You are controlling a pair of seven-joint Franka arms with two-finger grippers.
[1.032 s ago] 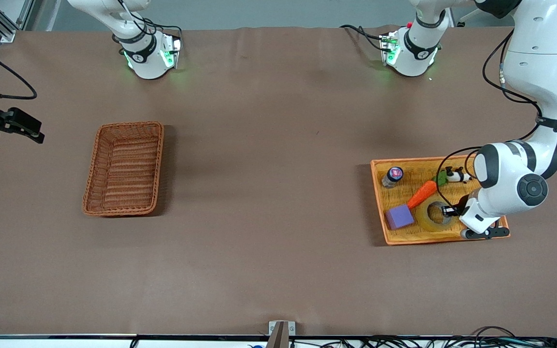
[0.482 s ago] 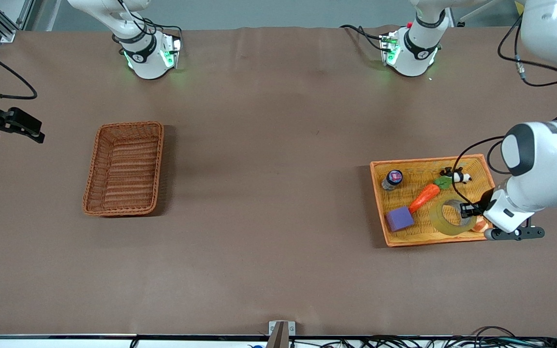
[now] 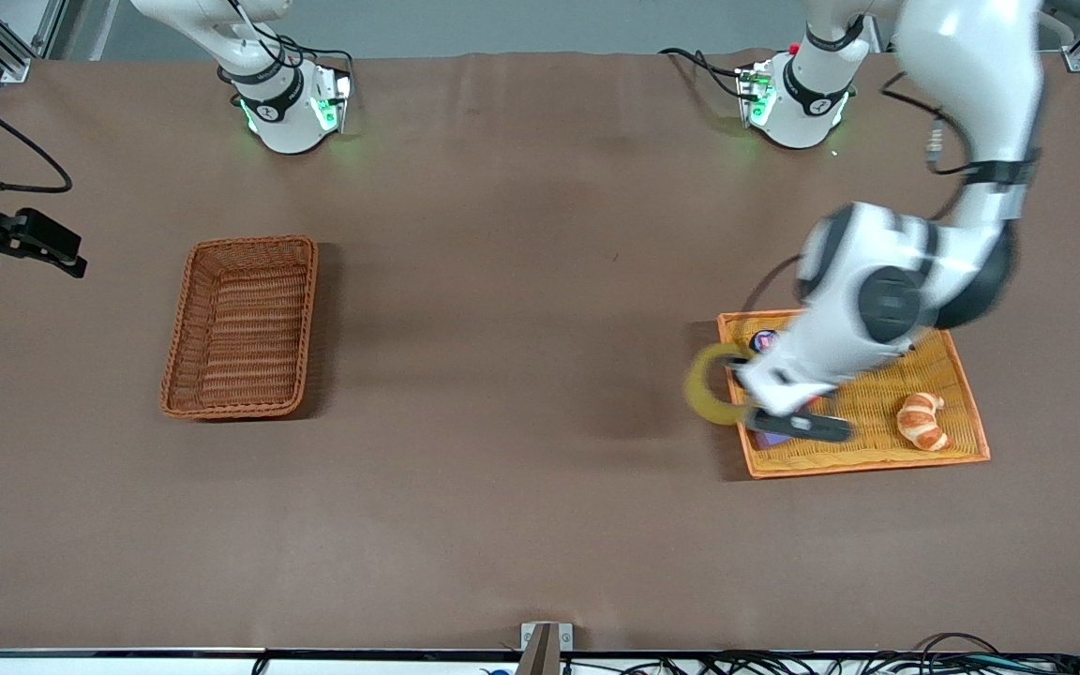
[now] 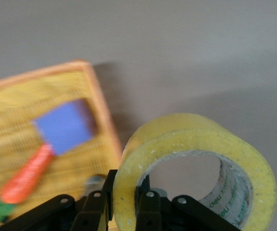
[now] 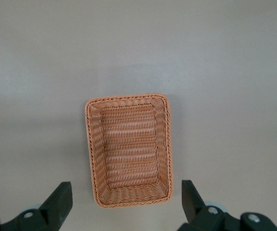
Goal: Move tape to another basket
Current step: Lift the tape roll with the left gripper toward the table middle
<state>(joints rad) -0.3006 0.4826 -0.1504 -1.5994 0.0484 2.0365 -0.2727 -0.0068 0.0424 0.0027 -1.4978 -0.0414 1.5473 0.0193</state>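
My left gripper [image 3: 737, 386] is shut on the wall of the tape [image 3: 707, 384], a yellowish translucent roll with one finger inside its grey core. In the left wrist view the tape [image 4: 196, 139] is held about level, its wall between the fingers of the left gripper [image 4: 127, 202]. It hangs over the tray's edge that faces the middle of the table. The basket [image 3: 245, 328], reddish-brown and deep, stands empty toward the right arm's end. My right gripper [image 3: 43, 248] waits open, high at that end. The right wrist view looks down past the right gripper [image 5: 127, 202] at the basket [image 5: 128, 149].
A shallow yellow-orange wicker tray [image 3: 877, 455] at the left arm's end holds a croissant [image 3: 922, 420] and a small capped bottle [image 3: 765, 340]. The left wrist view shows a purple block [image 4: 63, 126] and an orange carrot toy [image 4: 27, 175] in the tray [image 4: 13, 110].
The left arm has lifted the tape out of the tray and swung it toward the middle of the table. The croissant has come into view. The right arm has not moved.
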